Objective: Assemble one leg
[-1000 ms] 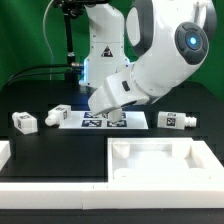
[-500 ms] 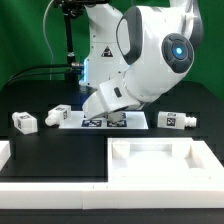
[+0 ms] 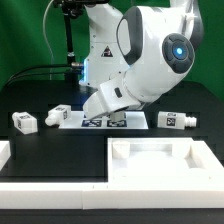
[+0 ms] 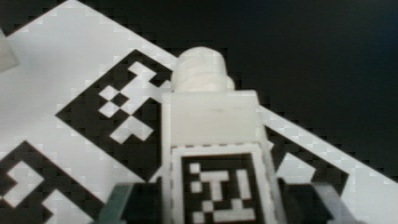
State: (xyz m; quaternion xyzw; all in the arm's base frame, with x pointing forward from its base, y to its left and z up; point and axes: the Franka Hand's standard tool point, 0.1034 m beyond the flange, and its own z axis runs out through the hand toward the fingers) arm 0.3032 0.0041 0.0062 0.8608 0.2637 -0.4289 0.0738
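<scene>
In the wrist view a white leg with a black-and-white tag on its near face lies lengthwise between my gripper's two fingers, over the marker board. The dark finger pads sit against the leg's sides, so the gripper is shut on it. In the exterior view my arm's hand is low over the marker board, and the fingers are hidden behind it, but part of this leg shows below it. Other legs lie on the black table: two at the exterior view's left and one at its right.
A large flat white square panel with corner sockets lies at the front of the table. A white raised border runs along the front edge. A green backdrop and cables stand behind the arm.
Between one second and half a second ago the arm's upper joints swung toward the exterior view's left. Since then the arm has barely moved, but the gripper has closed on the leg.
</scene>
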